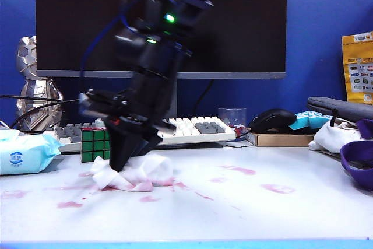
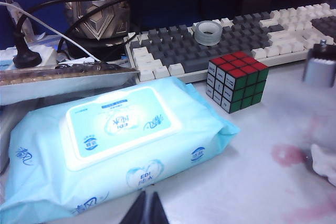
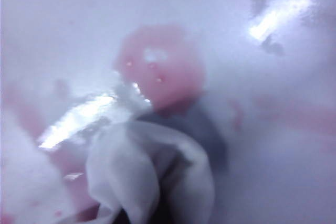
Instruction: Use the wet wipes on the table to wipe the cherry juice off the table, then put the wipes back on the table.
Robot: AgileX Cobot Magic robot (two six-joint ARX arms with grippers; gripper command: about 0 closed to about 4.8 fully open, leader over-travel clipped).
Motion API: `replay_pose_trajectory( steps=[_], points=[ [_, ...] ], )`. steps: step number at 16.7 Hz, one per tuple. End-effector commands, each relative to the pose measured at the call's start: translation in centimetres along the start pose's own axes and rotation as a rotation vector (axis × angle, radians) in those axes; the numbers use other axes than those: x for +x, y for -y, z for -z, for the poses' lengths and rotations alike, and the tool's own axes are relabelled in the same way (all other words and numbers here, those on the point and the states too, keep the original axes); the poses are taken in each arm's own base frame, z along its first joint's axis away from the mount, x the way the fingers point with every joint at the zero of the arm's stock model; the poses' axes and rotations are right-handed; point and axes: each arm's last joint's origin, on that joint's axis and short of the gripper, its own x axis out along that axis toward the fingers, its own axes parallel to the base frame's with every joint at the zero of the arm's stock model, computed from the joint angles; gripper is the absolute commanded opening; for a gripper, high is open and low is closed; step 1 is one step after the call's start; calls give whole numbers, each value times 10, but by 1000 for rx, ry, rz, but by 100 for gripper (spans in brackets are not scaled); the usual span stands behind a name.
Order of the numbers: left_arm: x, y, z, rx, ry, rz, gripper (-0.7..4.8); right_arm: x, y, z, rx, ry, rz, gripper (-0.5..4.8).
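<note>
Reaching down across the middle of the exterior view, the dark right arm presses its right pincer into the crumpled wet wipes on the left half of the surface, the jaws pinching the sheet. Cherry juice lies in pink smears and blotches around the wipes and off to the right. Behind stand a Rubik's cube, a keyboard, a monitor and a black mouse; a light-blue wipes packet sits at the left edge. In the left wrist view, the left pincer shows only as dark tips pressed together, empty, just beside the wipes packet, with the cube near a roll of tape lying on the keyboard. The right wrist view is blurred: white folds of the wipes fill the near part, apparently gripped, beside a round pink blotch of juice.
</note>
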Motion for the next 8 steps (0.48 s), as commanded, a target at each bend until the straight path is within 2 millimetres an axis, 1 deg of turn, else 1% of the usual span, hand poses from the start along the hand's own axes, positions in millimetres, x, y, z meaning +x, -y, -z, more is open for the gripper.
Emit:
replay_pose_trajectory(
  steps=[1,3,5,6,7,8],
  points=[
    [0,0,1,0,-11,-4,23,-3,36,-7,83,49,356,-1],
    [0,0,1,0,-11,-4,23,-14,46,-16,124,123,349,-1],
    [0,0,1,0,-11,-4,23,-24,49,-23,129,171,252,-1],
    [0,0,1,0,-11,-4,23,-23,44,-24,115,179,130,-1],
    [0,0,1,0,-11,-4,23,-23,42,-23,111,171,72,-1],
    [0,0,1,0,-11,-4,23,-17,34,-21,102,139,-3,-1]
  ],
)
